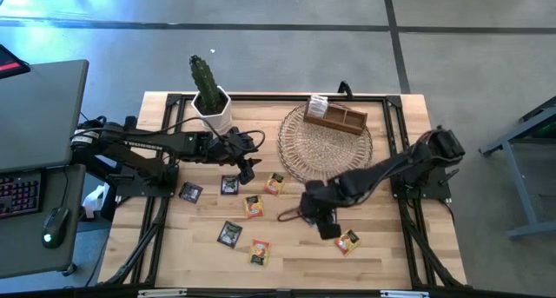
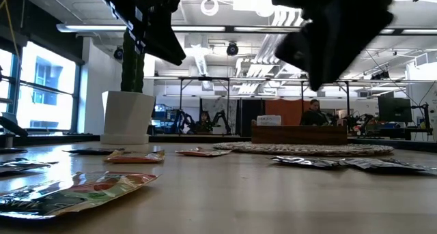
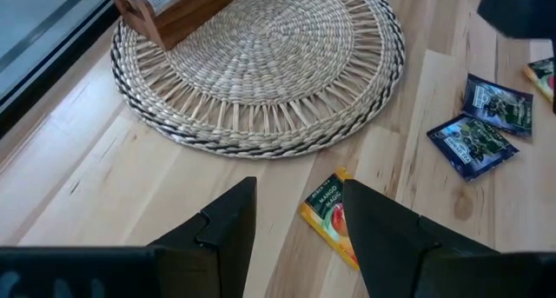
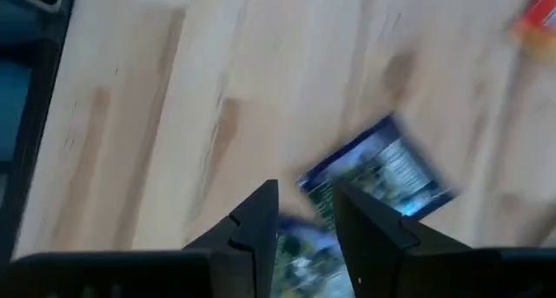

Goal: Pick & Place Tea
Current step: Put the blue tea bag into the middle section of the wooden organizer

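Black sachets [image 4: 373, 172] lie under the right hand [image 4: 304, 213], its fingers parted; left hand [image 3: 295, 213] spread.

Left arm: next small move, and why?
Probably hold the left gripper still and wait. Its fingers are open and hang above the table, and the yellow-orange sachet lies flat between them, just short of the wicker mat. The right gripper is busy farther off.

Wooden table [image 1: 373, 254] carries scattered tea sachets [image 1: 229, 234], wicker mat [image 1: 326, 146], potted cactus [image 1: 209, 96].
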Action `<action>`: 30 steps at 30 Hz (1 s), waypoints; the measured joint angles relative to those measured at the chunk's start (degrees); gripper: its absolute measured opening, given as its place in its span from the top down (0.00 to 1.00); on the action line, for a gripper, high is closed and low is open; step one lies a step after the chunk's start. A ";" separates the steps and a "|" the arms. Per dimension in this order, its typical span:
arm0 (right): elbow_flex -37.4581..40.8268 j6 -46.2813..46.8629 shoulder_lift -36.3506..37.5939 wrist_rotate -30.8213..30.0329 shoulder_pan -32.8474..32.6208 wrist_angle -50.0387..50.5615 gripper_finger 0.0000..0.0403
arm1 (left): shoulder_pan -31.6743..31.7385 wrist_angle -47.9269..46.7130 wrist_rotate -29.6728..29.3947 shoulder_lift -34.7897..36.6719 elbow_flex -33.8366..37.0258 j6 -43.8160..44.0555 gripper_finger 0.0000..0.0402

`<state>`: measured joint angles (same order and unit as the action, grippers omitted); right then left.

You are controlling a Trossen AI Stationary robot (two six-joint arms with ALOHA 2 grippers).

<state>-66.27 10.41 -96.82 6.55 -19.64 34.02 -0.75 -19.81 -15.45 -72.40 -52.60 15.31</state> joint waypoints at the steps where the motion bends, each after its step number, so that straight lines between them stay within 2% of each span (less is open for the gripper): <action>1: 0.96 1.96 -0.03 -0.07 -0.80 -0.29 0.73 | 0.00 0.00 0.00 0.00 0.00 0.00 0.58; 5: 3.87 8.28 -0.03 -0.20 -3.65 -0.54 0.73 | 0.00 0.01 -0.01 0.00 0.00 0.00 0.58; 8: 5.59 9.22 -0.03 -0.43 -5.38 -1.36 0.73 | 0.00 0.00 -0.01 0.00 0.00 0.00 0.58; 14: 9.75 2.94 -0.03 -1.72 -8.15 -3.30 0.73 | 0.00 0.00 0.48 0.00 0.00 0.01 0.58; 22: 16.20 -0.55 -0.06 -12.61 -12.57 -9.47 0.73 | 0.00 0.00 3.37 0.00 0.00 0.00 0.58; 30: 17.67 0.01 -0.08 -13.34 -15.67 -15.99 0.73 | 0.00 0.23 4.16 0.00 0.00 0.02 0.58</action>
<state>-48.60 10.42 -96.91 -6.79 -35.31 18.03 -0.75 -19.58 -11.29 -72.40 -52.60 15.33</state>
